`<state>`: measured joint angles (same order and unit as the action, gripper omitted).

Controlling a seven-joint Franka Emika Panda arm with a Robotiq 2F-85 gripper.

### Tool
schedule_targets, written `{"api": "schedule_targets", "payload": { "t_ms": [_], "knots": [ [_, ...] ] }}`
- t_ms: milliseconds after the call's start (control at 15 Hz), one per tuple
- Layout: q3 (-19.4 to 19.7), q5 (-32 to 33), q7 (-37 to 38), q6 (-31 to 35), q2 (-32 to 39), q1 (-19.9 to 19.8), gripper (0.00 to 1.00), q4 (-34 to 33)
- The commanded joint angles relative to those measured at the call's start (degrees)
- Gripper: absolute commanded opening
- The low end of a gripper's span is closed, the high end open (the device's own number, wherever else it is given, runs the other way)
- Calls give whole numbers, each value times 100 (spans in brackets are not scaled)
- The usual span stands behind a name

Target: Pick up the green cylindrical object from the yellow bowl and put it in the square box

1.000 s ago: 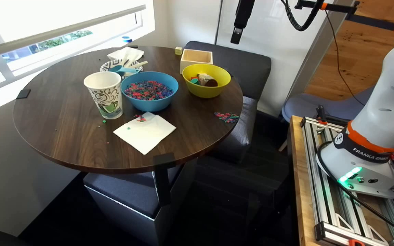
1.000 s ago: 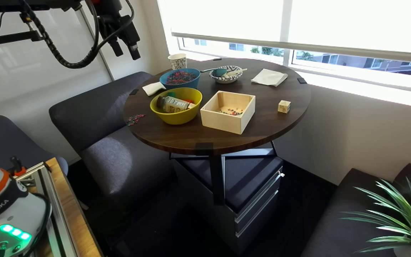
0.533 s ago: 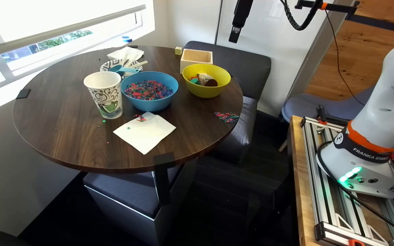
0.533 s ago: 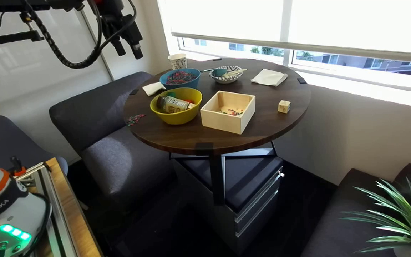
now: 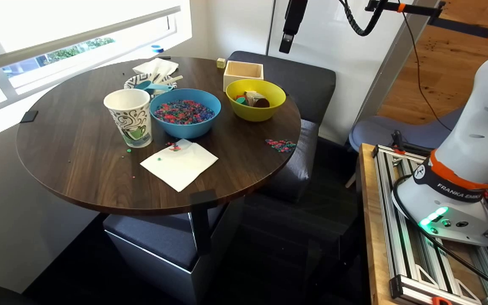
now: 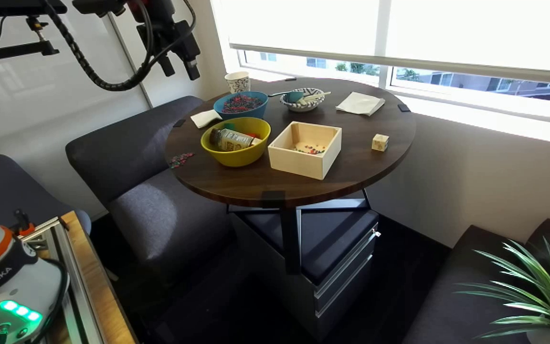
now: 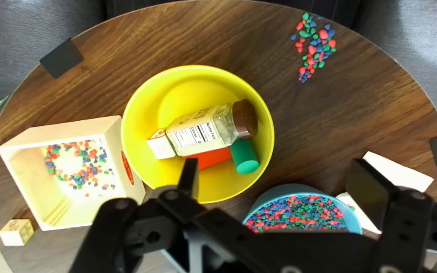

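Black two-fingered claw (image 7: 277, 170): hangs high, facing the round, dark wood-grain table (image 7: 374, 91). Jaws stand wide apart, nothing between them, presumably so as to straddle the target on descent.

Target, a short, matte green cylinder (image 7: 245, 156): lies in the round, glossy yellow bowl (image 7: 203, 81), near its wall, not yet lifted. One end meets the brown lid of a clear labelled jar (image 7: 199, 132) lying on its side; whether they touch cannot be told. A red piece (image 7: 214, 156) shows partly, beside the jar. The bowl likely serves to gather such loose items, its curved sides stopping them from rolling off.

Square box of pale bare wood (image 7: 63, 129), straight-walled: stands just beside the bowl, which should keep the carry short. Coloured pebble-like bits (image 7: 77, 177) are scattered on its floor.

Judged risk: jar and wall crowd the cylinder, leaving little finger room; its smooth round side may slip.
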<state>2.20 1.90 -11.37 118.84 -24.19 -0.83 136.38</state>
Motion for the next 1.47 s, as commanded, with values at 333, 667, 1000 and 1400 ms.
{"api": "schedule_targets", "payload": {
  "t_ms": [333, 667, 1000, 1400],
  "knots": [
    [331, -143, -1503, 283, 130, 343, 100, -14],
    [267, 96, -2231, 259, 789, 426, 100, -245],
    [274, 16, -2805, 291, 1688, 377, 100, -702],
    [155, -60, -2761, 203, 1871, 249, 100, -871]
  ]
}}
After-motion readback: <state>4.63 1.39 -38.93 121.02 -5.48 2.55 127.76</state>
